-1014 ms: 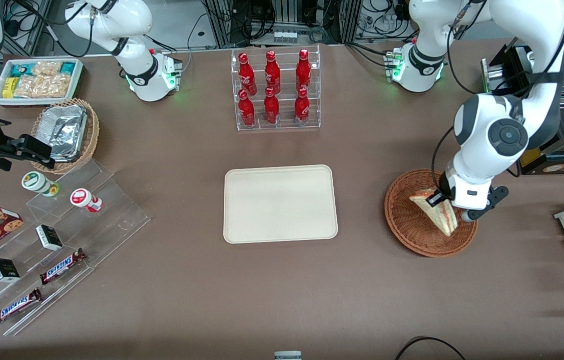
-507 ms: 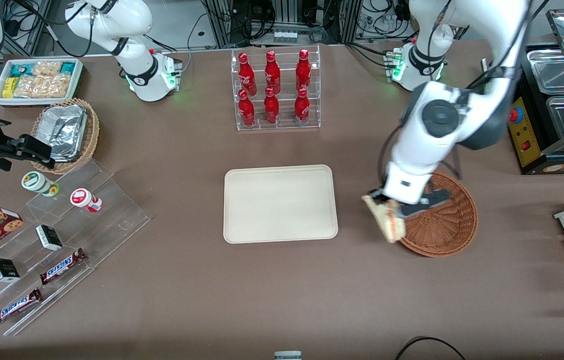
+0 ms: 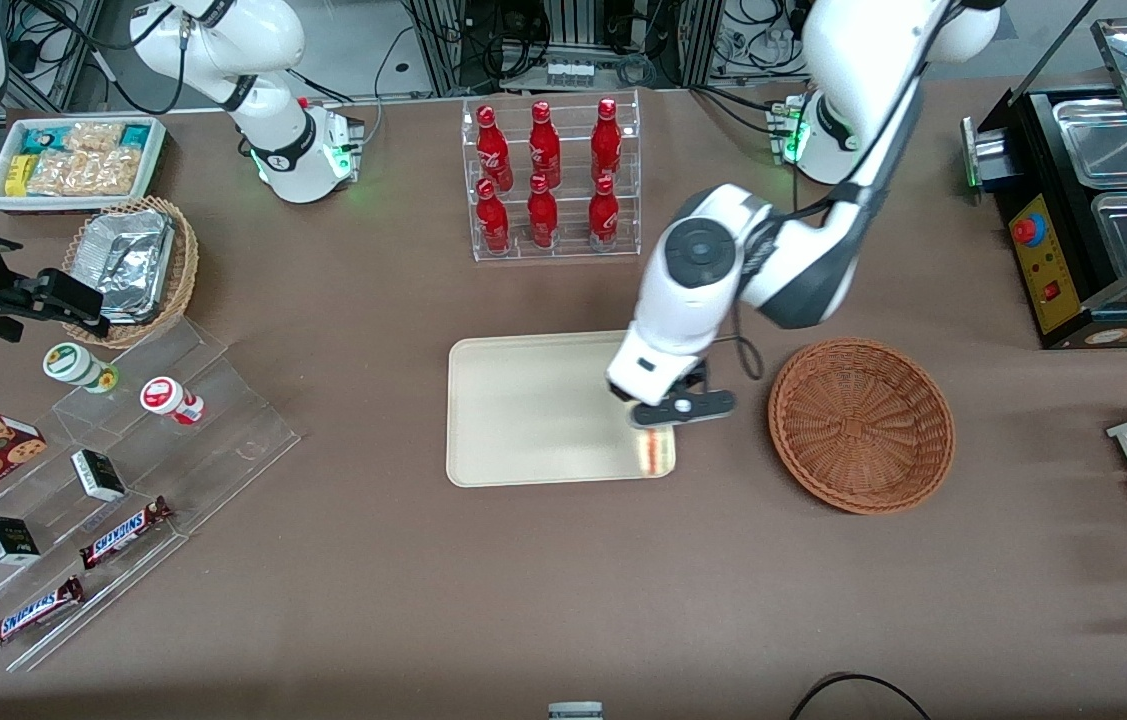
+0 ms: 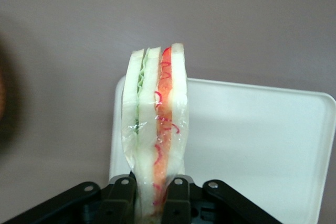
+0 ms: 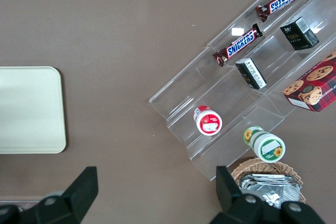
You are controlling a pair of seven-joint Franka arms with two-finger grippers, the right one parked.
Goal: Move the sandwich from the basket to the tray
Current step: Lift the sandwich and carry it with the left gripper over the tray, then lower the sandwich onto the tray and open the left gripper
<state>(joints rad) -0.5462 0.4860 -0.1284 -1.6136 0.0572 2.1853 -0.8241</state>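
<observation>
Claw clamps the clear-wrapped triangular white-bread sandwich hanging below it. Cream rectangular tray's corner sits underneath. Shift inward, lower, release gently.

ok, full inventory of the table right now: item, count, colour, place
Wrapped triangular sandwich: 1, white with red and green filling, in the gripper above the tray's corner nearest the wicker bowl.
Flat rectangular tray: 1, cream, table centre.
Round wicker basket: 1, reddish-brown, beside the tray, toward the working arm's end.
Bottles: 6, red, in a clear rack farther from the front camera than the tray.
Left gripper: shut on the sandwich.
</observation>
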